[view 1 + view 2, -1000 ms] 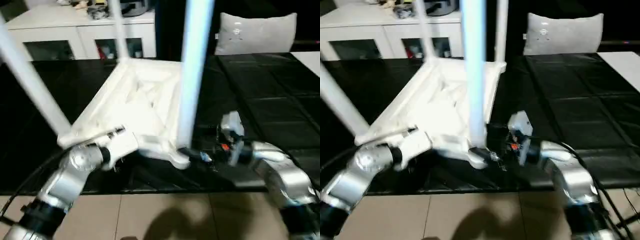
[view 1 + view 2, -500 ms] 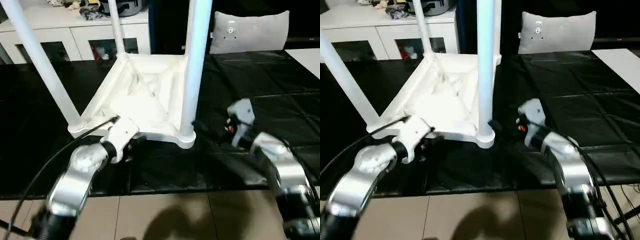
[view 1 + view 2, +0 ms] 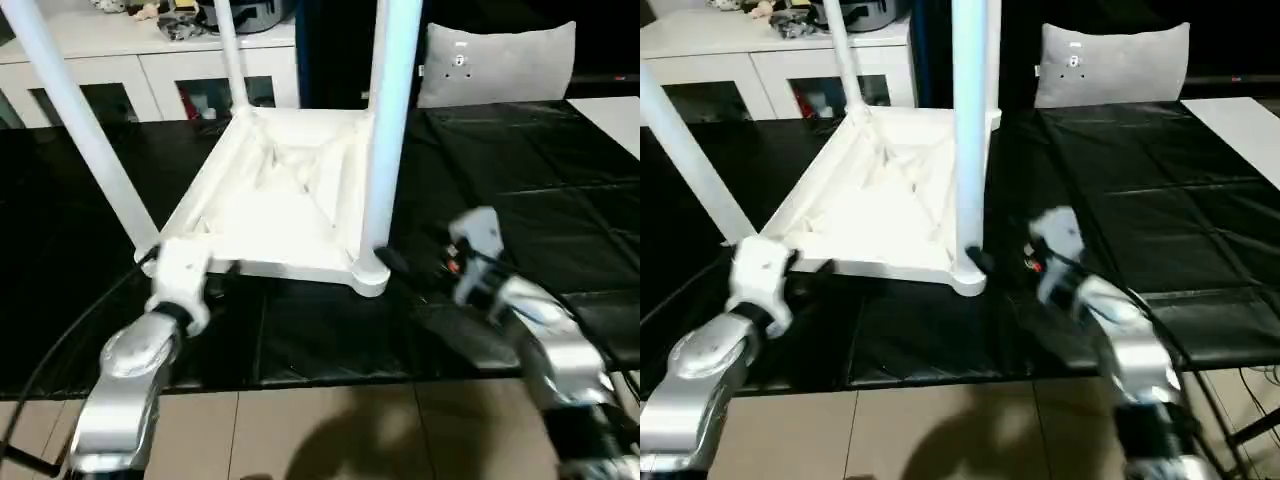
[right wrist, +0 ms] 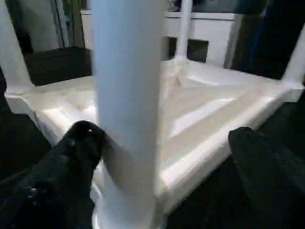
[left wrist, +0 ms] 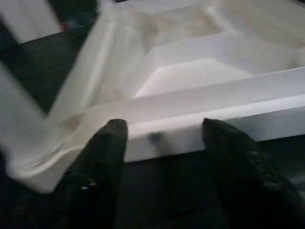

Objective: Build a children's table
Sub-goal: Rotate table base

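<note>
Nearest, the bench ends in a black front edge above tiled floor. Left end effector has fingers apart, empty, facing the near rim of the children's table, which lies upside down with legs up. Right end effector is spread wide around the near right leg, one finger touching it. Beyond stand a white cabinet and a grey cushion.
</note>
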